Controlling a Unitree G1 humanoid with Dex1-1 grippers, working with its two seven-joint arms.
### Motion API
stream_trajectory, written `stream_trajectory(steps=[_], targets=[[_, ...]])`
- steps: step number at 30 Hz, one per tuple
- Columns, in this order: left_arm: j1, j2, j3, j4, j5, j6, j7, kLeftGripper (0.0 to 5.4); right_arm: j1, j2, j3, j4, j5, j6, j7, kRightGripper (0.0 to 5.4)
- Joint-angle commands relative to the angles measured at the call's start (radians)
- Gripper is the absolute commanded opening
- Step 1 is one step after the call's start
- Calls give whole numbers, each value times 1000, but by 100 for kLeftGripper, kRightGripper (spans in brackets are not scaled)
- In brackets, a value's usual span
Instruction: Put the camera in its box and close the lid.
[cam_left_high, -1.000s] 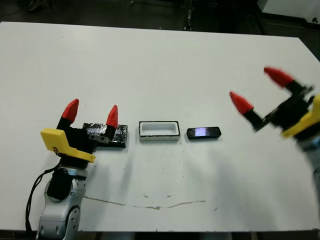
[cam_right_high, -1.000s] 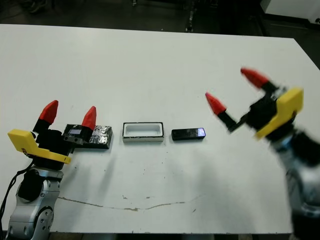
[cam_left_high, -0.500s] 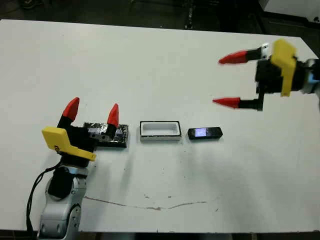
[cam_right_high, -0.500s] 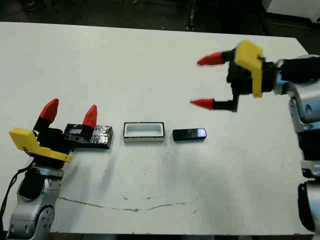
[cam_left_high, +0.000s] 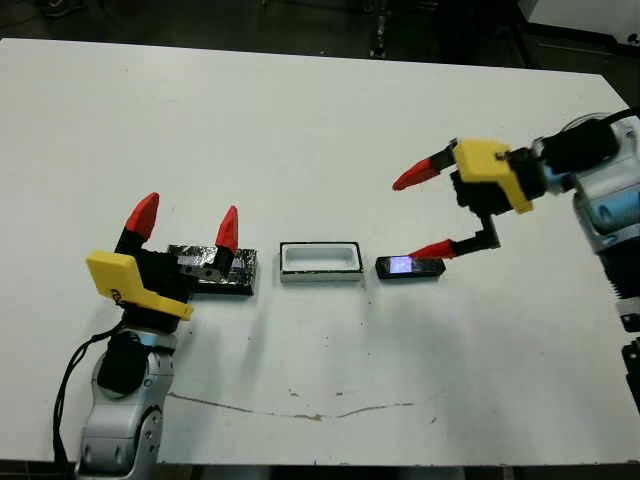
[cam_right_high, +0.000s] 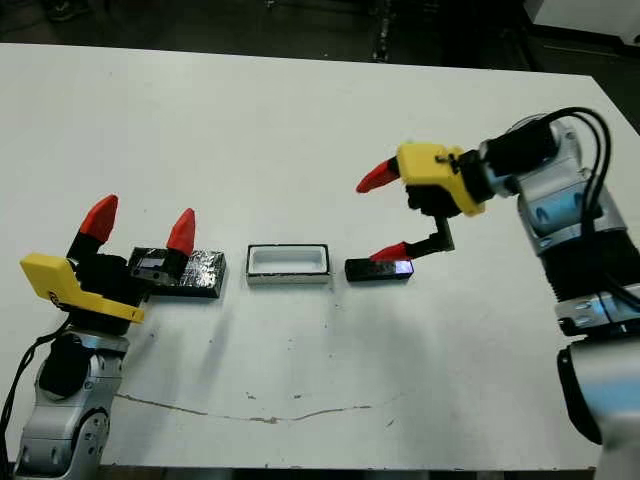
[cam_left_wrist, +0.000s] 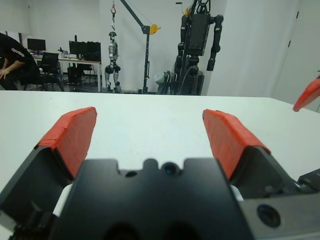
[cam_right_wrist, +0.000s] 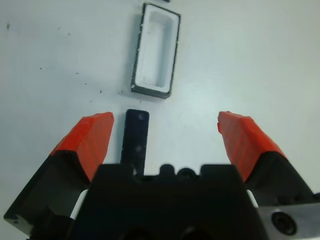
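Observation:
The camera (cam_left_high: 408, 266) lies flat on the white table, screen glowing, just right of the box (cam_left_high: 320, 277), an open white tray. My right gripper (cam_left_high: 408, 218) is open and hangs over the camera, its lower fingertip almost on the camera's top. In the right wrist view the camera (cam_right_wrist: 136, 140) lies close to one finger, off centre, with the box (cam_right_wrist: 151, 91) beyond it. The lid (cam_left_high: 240, 272), a glossy black slab, lies left of the box. My left gripper (cam_left_high: 187, 220) stands open over the lid's left part and hides it.
A thin dark scuff line (cam_left_high: 300, 410) runs across the table near its front edge. Beyond the table, the left wrist view shows a seated person (cam_left_wrist: 12, 55) at a desk and humanoid robots on stands (cam_left_wrist: 200, 40).
My right arm has swung in from the right and come down, turning so its open fingers now hang over the camera. The left arm, lid, box and camera have stayed put.

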Motion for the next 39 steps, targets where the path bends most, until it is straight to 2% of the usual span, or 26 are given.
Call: stream_trajectory(steps=[1, 6, 10, 19, 24, 30, 39], targets=[[10, 3, 0, 6, -14, 10, -8, 539, -9, 14, 13, 14, -31, -24, -2, 540], [12, 5, -4, 8, -10, 6, -7, 539, -1, 40, 38, 35, -79, 8, -11, 540], [13, 1, -6, 10, -13, 5, -7, 539, 2, 68, 44, 87, -83, 15, 1, 540], [18, 4, -7, 5, -21, 13, -11, 539, 4, 79, 72, 100, -125, 8, 8, 540], [22, 1, -7, 9, -21, 4, -13, 539, 7, 90, 81, 108, -129, 51, 18, 540], [28, 1, -9, 4, -22, 7, -13, 539, 22, 95, 85, 96, -145, 59, -7, 540], [31, 1, -8, 3, -21, 8, -9, 539, 39, 116, 91, 129, -156, 18, -20, 540]])
